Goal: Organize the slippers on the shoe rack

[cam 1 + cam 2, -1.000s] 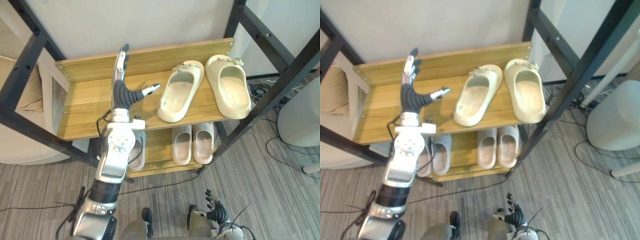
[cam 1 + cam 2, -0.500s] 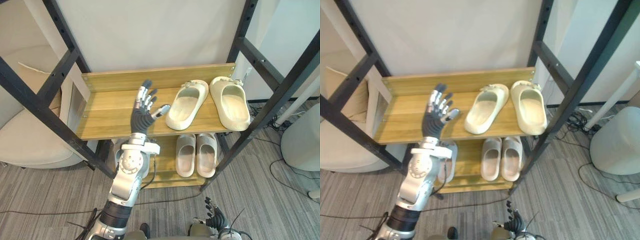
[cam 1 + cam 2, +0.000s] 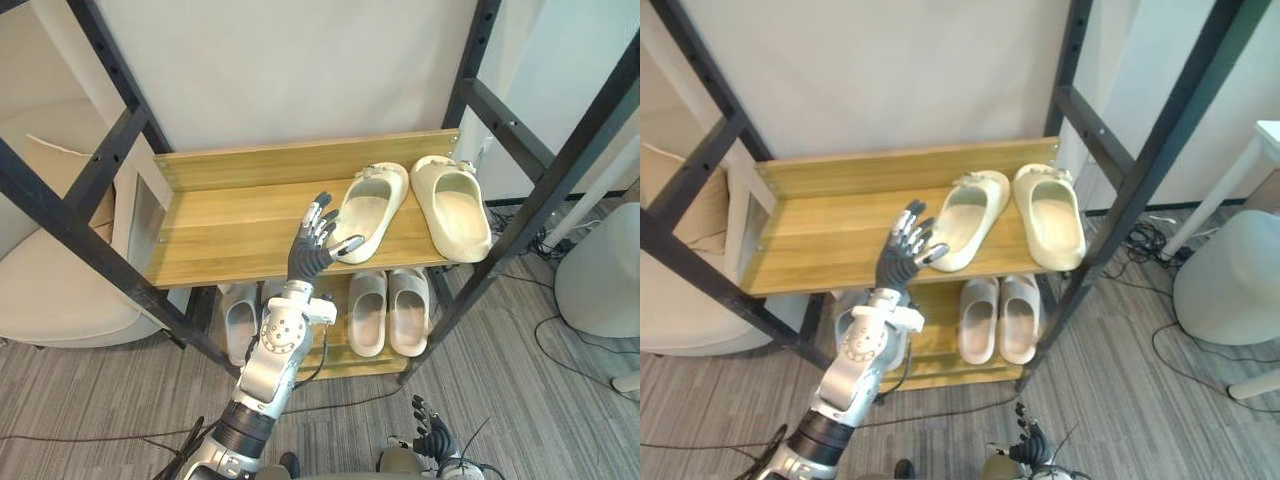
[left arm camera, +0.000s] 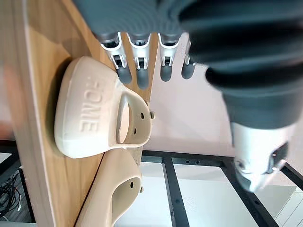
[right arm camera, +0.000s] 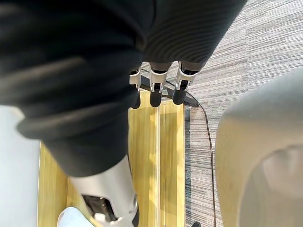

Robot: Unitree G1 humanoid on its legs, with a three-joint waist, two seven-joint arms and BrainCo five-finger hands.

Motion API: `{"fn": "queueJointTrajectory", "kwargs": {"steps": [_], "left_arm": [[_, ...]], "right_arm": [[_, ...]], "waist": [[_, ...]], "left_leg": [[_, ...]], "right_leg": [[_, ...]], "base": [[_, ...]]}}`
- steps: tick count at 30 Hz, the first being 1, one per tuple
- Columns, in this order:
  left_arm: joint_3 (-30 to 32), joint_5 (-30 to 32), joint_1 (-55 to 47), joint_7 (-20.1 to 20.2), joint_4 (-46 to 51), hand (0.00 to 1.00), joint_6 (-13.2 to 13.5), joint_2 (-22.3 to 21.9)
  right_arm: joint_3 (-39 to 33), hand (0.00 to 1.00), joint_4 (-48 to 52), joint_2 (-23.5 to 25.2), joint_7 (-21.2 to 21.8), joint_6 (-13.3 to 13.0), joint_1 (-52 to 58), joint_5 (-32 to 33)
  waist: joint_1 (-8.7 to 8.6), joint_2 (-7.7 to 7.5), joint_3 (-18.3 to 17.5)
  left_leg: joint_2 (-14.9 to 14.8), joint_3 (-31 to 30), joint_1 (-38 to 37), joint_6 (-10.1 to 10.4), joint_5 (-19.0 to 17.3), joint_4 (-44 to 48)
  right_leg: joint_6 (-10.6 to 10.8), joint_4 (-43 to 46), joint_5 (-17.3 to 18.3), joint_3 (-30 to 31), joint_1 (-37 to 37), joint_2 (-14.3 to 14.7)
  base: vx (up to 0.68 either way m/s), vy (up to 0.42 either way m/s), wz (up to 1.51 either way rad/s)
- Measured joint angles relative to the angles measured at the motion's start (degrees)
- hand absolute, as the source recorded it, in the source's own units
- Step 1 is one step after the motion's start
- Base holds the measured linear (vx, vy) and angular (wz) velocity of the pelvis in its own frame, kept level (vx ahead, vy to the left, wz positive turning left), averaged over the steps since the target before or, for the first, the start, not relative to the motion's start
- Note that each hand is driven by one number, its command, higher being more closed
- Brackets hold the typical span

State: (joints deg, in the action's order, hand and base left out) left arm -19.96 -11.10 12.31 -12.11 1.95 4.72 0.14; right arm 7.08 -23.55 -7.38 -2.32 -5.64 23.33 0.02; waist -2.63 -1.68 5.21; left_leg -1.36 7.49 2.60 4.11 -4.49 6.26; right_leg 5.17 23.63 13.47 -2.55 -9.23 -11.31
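**Reaching for the stray slipper.** The robot's left hand (image 3: 318, 240) hovers at the front lip of the upper light-wood shelf (image 3: 225, 225) of the black-framed shoe rack (image 3: 522, 210). Its fingers are spread wide, the thumb is out, and it holds nothing.

Just beyond its fingertips lies a cream foam slipper (image 3: 368, 205), skewed, with its heel swung toward the hand and its toe angled off toward the back board. From where I stand it is not clear whether the thumb touches that heel. In the left wrist view the fingertips (image 4: 164, 73) sit close by the slipper's rounded edge.

On the far side of that slipper from the hand, its cream foam partner (image 3: 455, 205) lies square to the shelf, toe to the back. The two are closer at the toes than at the heels. That mismatch looks like the reason for the flat, open posture. A splayed hand suits nudging the crooked heel sideways until the pair lies parallel, more than a grasp would.

Below the hand, on the lower shelf, a pair of pale white slippers (image 3: 388, 308) sits neatly side by side. Grey slippers (image 3: 240, 322) show partly behind the forearm.

The right hand (image 3: 432, 440) hangs low over the grey carpet floor (image 3: 520, 400), well apart from the rack, fingers loosely straight and empty. It seems idle because the work on the shelf needs one arm.
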Motion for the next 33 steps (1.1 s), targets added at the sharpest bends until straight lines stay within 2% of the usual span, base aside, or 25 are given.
{"fn": "queueJointTrajectory", "kwargs": {"steps": [7, 19, 33], "left_arm": [[0.5, 1.0, 0.4, -0.3, -1.0, 0.00, 1.0, 0.0], [0.5, -0.3, 0.6, -1.7, -1.3, 0.00, 1.2, -1.0], [-7.5, -4.9, 7.6, -2.8, -8.4, 0.00, 1.0, -2.2]], "right_arm": [[0.2, 0.00, -0.2, -0.1, -0.4, 0.0, 0.3, 0.0], [0.4, 0.00, -0.2, -0.1, -1.1, 0.0, 0.2, 0.0], [2.5, 0.00, -0.2, -1.7, -1.7, 0.0, 0.2, 0.0]], "waist": [[0.05, -0.87, -0.2], [0.10, -0.94, -0.2], [-0.19, -1.86, 0.1]], "left_leg": [[-0.1, 0.8, 0.2, 0.0, -0.2, -0.1], [0.0, 0.7, 0.3, 0.1, -0.3, 0.0], [0.0, 1.5, 0.1, 0.0, -0.4, -0.1]], "right_leg": [[0.0, 0.0, 0.1, 0.7, -0.8, 0.1], [0.0, 0.0, 0.1, 0.5, -0.7, 0.0], [0.0, 0.3, 0.1, 1.3, -1.0, 0.1]], "base": [[-0.01, -0.004, -0.04], [0.00, 0.000, 0.00], [0.00, 0.000, -0.01]]}}
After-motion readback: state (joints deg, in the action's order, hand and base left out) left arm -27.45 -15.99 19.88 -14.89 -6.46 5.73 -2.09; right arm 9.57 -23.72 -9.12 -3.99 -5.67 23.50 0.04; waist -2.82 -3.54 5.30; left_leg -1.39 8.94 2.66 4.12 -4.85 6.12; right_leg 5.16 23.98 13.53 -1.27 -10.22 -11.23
